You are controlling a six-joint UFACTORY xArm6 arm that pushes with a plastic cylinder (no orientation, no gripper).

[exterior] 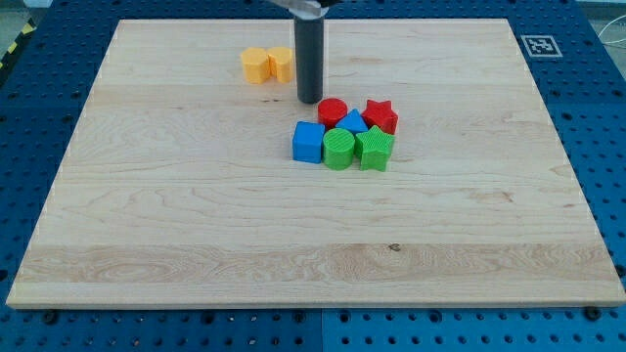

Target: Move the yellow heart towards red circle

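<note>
Bright even overhead light, soft short shadows under blocks (344,134), mild sheen on board (196,225), focus sharp throughout.

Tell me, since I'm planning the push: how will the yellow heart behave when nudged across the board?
The yellow heart looks rigid, low and flat-based, so it should slide rather than roll or tip. Its lobed outline may make it rotate under an off-centre push from my tip, now at its right. The yellow hexagon block touches it and could get dragged along.
</note>
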